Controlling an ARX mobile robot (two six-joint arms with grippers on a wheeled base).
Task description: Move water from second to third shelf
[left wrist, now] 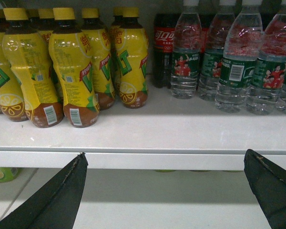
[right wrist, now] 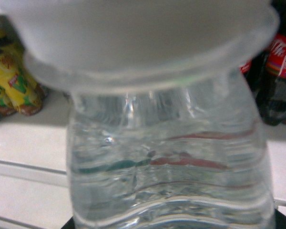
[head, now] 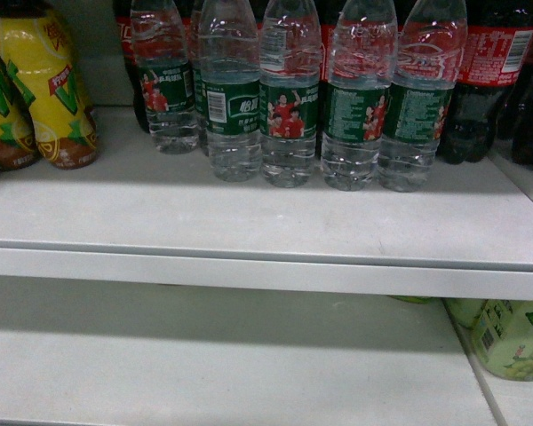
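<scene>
— Where's the water (right wrist: 167, 157)?
— Filling the right wrist view, upright, neck upward, long axis vertical. Whether the right jaws pinch it, I cannot tell.
— The left gripper (left wrist: 164, 191)?
— Jaws spread wide before the white shelf (left wrist: 148, 133).
— On that shelf?
— Yellow juice bottles (left wrist: 71, 67) toward its left end, water bottles (head: 289, 98) mid-shelf, cola bottles (head: 489, 80) right

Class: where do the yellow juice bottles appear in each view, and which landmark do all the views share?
Head: yellow juice bottles in the upper left corner, on the upper shelf.
Left wrist: yellow juice bottles fill the upper left half.
Right wrist: yellow juice bottles at the left edge, blurred.
Shared landmark: the white shelf they stand on.
</scene>
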